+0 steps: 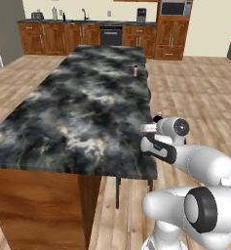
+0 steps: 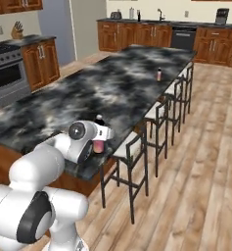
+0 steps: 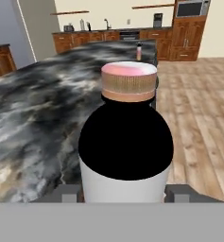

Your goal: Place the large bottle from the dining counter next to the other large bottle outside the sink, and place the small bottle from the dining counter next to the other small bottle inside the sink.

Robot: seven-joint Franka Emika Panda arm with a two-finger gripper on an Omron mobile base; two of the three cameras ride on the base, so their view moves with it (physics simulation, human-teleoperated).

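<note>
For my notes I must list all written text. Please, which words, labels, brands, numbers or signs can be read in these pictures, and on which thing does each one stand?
Readable text: none.
The large bottle: no label or print, plain dark and whitish bands.
The small bottle: too small to tell any label.
The dining counter: marbled pattern, no writing.
The microwave and coffee machine at the far wall: too small and blurred to read.

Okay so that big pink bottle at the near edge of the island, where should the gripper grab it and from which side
Grip the large bottle on its wide round body below the shoulder, coming in level from the near short end of the dining counter. It stands upright at the edge, and the narrow neck and cap offer less hold. The gripper already straddles the body, one fingertip on each side.
</note>
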